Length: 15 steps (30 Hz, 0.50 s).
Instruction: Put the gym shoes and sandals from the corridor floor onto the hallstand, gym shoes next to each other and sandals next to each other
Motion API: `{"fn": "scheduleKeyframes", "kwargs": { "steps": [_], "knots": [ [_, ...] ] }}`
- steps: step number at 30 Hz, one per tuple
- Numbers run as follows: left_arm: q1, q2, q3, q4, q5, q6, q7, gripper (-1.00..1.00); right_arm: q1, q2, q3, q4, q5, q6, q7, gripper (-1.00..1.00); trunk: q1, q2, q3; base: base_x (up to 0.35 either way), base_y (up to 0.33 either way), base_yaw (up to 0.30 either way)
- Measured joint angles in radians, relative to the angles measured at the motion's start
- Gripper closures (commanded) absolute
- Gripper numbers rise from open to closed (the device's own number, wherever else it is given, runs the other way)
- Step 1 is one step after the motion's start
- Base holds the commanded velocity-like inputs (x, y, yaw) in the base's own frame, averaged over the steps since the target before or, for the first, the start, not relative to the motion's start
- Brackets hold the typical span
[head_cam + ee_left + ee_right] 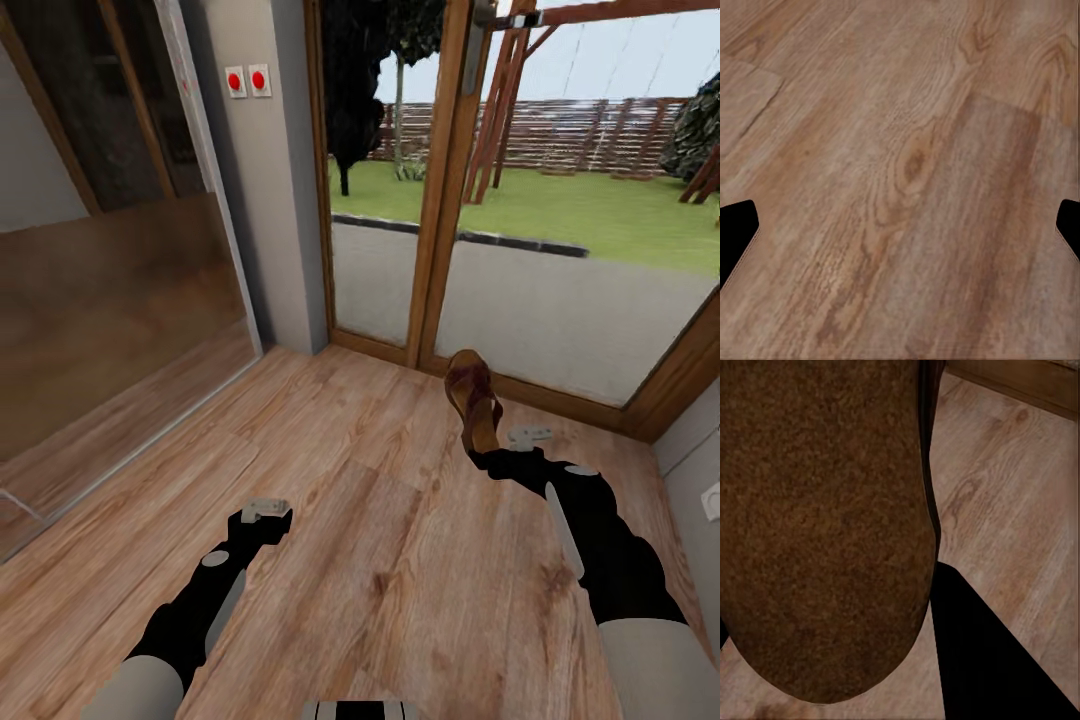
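From the head view the robot stands facing a wood-framed glass door (440, 190) that gives onto a lawn, with a grey wall (268, 200) bearing two red buttons (247, 80) to one side and a glass-fronted panel (110, 300) further over. Its right gripper (487, 447) is raised in front of the door and pinches one sandal (472, 398) by its near end, so the shoe stands on end in the air, clear of the corridor floor (380, 520), its far end pointing up toward the door sill. From here the sandal shows a dark reddish-brown upper on one side and a paler tan edge of sole on the other. The right wrist view gives what the head cannot: the sandal's underside (825, 525) seen close, a speckled brown cork-like surface with a rounded end, a thin dark rim along one side, and a black finger (982, 660) lying along it, with planks and the door's wooden frame (1020, 386) behind. The left gripper (262, 515) hangs low over bare planks, well apart from the sandal. Its wrist view shows the two black fingertips (736, 229) spread wide at the picture's edges with nothing between them but wood grain and a knot in the floor (915, 161).
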Motion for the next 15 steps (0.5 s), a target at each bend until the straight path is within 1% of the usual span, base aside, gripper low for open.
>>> {"fn": "scheduleKeyframes", "kwargs": {
  "steps": [5,12,15],
  "knots": [
    [0.0,0.0,0.0,0.0,0.0,0.0,0.0,-1.0,0.0,0.0,0.001,0.0,0.0,0.0,0.0,1.0,-0.002,0.001,0.027,0.0,0.0,0.0],
    [0.0,0.0,0.0,0.0,0.0,0.0,0.0,-1.0,0.0,0.0,0.001,0.0,0.001,0.0,0.0,1.0,-0.002,0.001,0.039,0.0,0.0,0.0],
    [0.0,0.0,0.0,0.0,0.0,0.0,0.0,-1.0,0.0,0.0,0.001,0.0,0.0,0.0,0.0,1.0,-0.004,0.002,0.055,0.0,0.0,0.0]
  ]
}}
